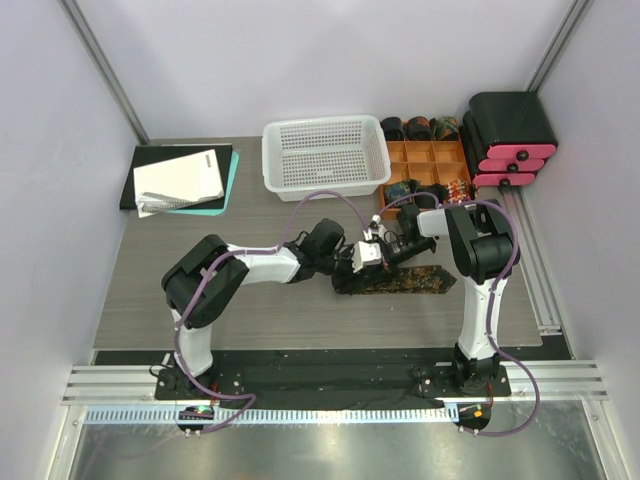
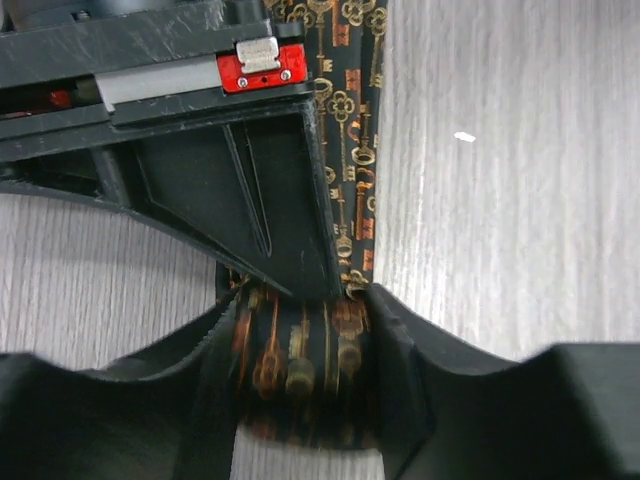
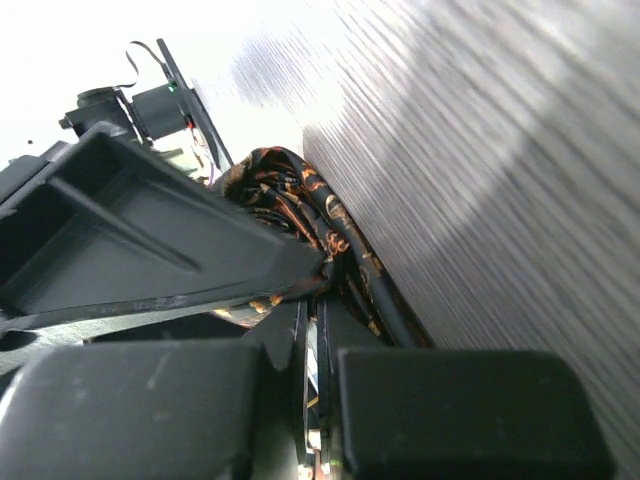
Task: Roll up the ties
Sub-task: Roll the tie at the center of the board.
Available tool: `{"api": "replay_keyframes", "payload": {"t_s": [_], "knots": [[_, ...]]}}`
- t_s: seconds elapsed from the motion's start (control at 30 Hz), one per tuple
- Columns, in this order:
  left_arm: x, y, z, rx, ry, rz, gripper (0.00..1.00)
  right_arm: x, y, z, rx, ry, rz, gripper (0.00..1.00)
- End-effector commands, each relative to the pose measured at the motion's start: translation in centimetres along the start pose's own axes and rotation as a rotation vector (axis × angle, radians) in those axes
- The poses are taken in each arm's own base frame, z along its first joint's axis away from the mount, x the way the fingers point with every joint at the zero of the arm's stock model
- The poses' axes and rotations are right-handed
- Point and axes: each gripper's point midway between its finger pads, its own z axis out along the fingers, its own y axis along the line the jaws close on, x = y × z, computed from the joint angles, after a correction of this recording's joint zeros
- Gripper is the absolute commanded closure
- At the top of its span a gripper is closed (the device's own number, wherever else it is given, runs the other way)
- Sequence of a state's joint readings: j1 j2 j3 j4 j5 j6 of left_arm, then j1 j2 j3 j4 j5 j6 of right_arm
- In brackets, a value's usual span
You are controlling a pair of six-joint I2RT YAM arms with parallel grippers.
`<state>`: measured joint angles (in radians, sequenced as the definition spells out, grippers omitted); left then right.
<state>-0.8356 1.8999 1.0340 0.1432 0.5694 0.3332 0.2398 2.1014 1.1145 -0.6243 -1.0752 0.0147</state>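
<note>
A dark tie with a brown-gold pattern (image 1: 405,282) lies flat on the grey table (image 1: 221,326), its pointed end to the right. Its near end is wound into a small roll. My left gripper (image 1: 372,254) is half open around that roll (image 2: 300,365), one finger on each side. My right gripper (image 1: 402,243) meets it from the right, with its jaws closed to a thin slit on the roll's edge (image 3: 290,185). In the left wrist view one right finger (image 2: 260,190) lies over the roll, and the flat tie (image 2: 352,100) runs away beyond it.
A white mesh basket (image 1: 325,155) stands at the back middle. To its right is an orange compartment tray (image 1: 425,165) holding rolled ties, then a black and pink drawer unit (image 1: 510,140). A notebook (image 1: 180,180) lies at the back left.
</note>
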Motion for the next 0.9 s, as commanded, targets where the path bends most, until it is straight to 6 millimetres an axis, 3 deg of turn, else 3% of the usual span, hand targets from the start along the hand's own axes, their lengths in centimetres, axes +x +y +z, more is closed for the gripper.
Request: {"api": "replay_keyframes", "payload": {"t_s": [0.0, 0.2, 0.33, 0.7, 0.87], "knots": [[3.0, -1.5, 1.3, 0.039, 0.064, 0.025, 0.39, 2.7, -4.4, 2.2, 0.152, 0.079, 0.162, 0.99], [1.6, 0.1, -2.9, -0.04, 0.039, 0.024, 0.23, 3.0, -4.4, 1.7, 0.161, 0.091, 0.161, 0.99], [0.1, -0.2, -4.5, -0.017, 0.003, 0.075, 0.22, 3.5, -4.2, 1.7, 0.147, 0.107, 0.181, 0.99], [0.1, -0.3, -3.3, 0.042, -0.002, 0.12, 0.24, 3.7, -3.7, 2.4, 0.1, 0.132, 0.238, 0.99], [0.7, 0.4, -2.4, 0.035, 0.018, 0.149, 0.34, 4.1, -3.5, 2.7, 0.081, 0.151, 0.261, 0.99]]}}
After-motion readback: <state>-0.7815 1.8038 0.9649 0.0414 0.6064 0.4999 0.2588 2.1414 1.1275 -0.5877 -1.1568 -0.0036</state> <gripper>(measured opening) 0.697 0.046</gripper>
